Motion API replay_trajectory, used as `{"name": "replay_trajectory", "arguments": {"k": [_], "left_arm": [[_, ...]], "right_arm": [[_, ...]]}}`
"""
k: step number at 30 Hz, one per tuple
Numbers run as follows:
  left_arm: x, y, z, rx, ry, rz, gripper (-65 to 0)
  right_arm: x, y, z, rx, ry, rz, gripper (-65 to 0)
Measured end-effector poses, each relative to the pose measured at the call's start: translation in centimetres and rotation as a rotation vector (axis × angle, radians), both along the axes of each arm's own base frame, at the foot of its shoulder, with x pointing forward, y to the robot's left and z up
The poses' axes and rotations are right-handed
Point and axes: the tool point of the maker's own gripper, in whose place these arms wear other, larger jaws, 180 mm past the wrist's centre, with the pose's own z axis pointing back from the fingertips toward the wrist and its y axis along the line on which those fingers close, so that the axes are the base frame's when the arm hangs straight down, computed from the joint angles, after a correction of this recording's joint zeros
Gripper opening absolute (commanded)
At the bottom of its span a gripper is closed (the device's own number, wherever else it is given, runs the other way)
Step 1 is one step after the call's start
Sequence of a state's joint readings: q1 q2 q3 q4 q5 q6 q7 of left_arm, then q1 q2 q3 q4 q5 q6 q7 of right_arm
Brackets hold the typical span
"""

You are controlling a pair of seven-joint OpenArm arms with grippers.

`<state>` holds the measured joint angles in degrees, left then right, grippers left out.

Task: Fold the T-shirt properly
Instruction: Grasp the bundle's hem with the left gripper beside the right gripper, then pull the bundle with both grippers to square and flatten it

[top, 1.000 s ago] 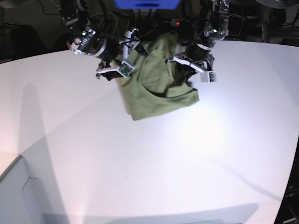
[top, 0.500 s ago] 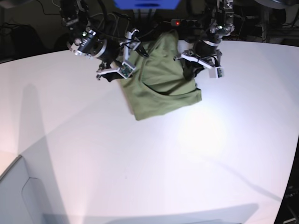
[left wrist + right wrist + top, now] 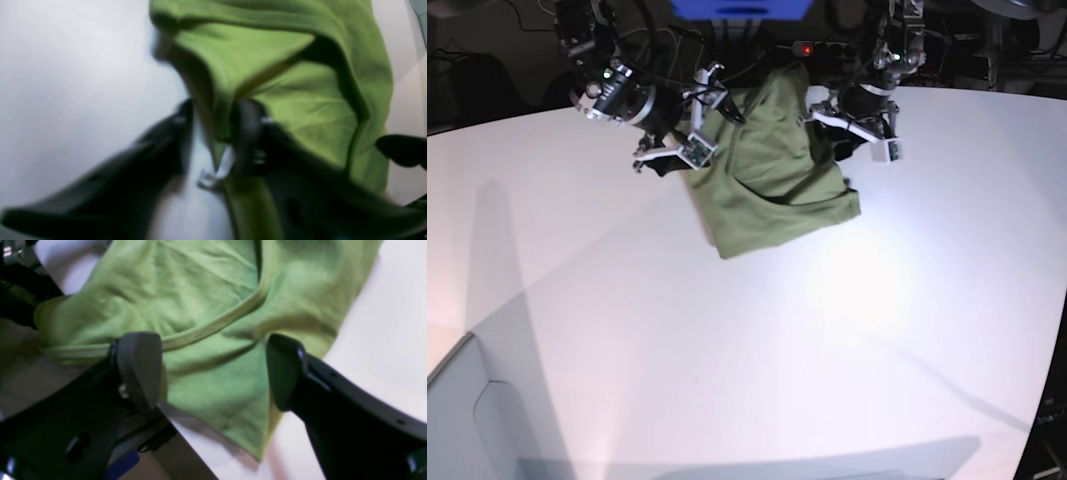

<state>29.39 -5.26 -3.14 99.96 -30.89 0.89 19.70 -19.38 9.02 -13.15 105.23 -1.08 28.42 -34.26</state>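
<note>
T-shirt (image 3: pixel 777 170) sits at the far middle of the white surface (image 3: pixel 757 350), bunched into a rough folded block, its near corner pointing toward the camera, far end running up to the surface's far edge. Base view: both arms flank it, right gripper (image 3: pixel 689 135) on the scene's left at the shirt's left edge, left gripper (image 3: pixel 859 130) on the scene's right at the shirt's far right edge. Base is too small to read finger gaps. The wrist views fill that in. Right wrist: fingers (image 3: pixel 138 368) spread wide apart, hovering above the T-shirt (image 3: pixel 206 323), nothing between them but cloth below; ribbed collar seam (image 3: pixel 213 326) runs diagonally across between the two fingers, and a cloth corner points down onto the surface (image 3: pixel 383 323) under the gap. Left wrist: blurred, fingers (image 3: pixel 248 133) parted with a hanging fold of the T-shirt (image 3: pixel 300 100) in the gap; the cloth looks to lie against the right-hand finger, left-hand one clear of it, so not clamped as far as I can tell. A thick hem edge (image 3: pixel 250 13) crosses the top of that view, white surface (image 3: pixel 73 83) to its left. Base shows the dark far background with cables and a blue panel (image 3: pixel 742 8) behind the arms.
</note>
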Motion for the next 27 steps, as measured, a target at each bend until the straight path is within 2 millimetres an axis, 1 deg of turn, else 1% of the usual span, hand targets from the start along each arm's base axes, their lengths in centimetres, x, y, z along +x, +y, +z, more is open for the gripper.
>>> {"name": "replay_trajectory", "arguments": {"k": [2, 4, 6, 10, 13, 16, 18, 19, 20, 22, 23, 26, 27], "left_arm": [[-0.5, -0.1, 0.1, 0.000, 0.008, -0.002, -30.9], [-0.8, -0.1, 0.3, 0.002, 0.007, -0.006, -27.8], [-0.8, -0.1, 0.4, 0.001, 0.004, -0.005, -27.8], [-0.8, -0.1, 0.0, -0.002, 0.011, -0.003, -27.8], [-1.0, -1.4, -0.2, -0.020, 0.009, -0.029, -27.8], [-0.9, -3.4, -0.1, -0.050, 0.014, -0.074, -27.9], [-0.8, -4.2, -0.3, -0.063, 0.015, -0.089, -28.0], [-0.6, -4.2, -0.4, -0.068, 0.008, -0.083, -28.0], [-0.8, -4.4, -0.6, -0.072, 0.011, -0.087, -28.8], [-0.8, -5.0, -0.9, -0.082, 0.008, -0.098, -34.1], [-0.7, -5.2, -1.0, -0.084, 0.007, -0.105, -38.3], [-1.0, -5.4, -1.6, -0.088, 0.032, -0.112, -53.7], [-1.1, -5.5, -1.7, -0.090, 0.036, -0.112, -57.7]], "right_arm": [[0.0, 0.0, 0.0, 0.000, -0.001, 0.000, -19.7], [0.3, 0.1, 0.2, 0.001, -0.008, 0.003, -19.7], [0.6, 0.1, 0.3, -0.001, -0.016, 0.004, -19.7], [0.7, 0.1, 0.3, -0.002, -0.017, 0.005, -19.7], [0.6, 0.1, 0.3, -0.001, -0.016, 0.005, -19.7], [0.6, 0.1, 0.3, 0.000, -0.017, 0.004, -19.7], [0.6, 0.1, 0.3, 0.000, -0.017, 0.004, -19.7], [0.7, 0.1, 0.3, -0.001, -0.018, 0.005, -19.7], [0.7, 0.1, 0.4, 0.000, -0.019, 0.004, -19.7], [0.8, 0.1, 0.4, 0.002, -0.021, 0.004, -19.7], [0.8, 0.1, 0.4, 0.001, -0.021, 0.003, -19.7], [0.8, 0.1, 0.4, 0.001, -0.021, 0.002, -19.7], [0.8, 0.0, 0.4, 0.001, -0.021, 0.001, -19.7]]}}
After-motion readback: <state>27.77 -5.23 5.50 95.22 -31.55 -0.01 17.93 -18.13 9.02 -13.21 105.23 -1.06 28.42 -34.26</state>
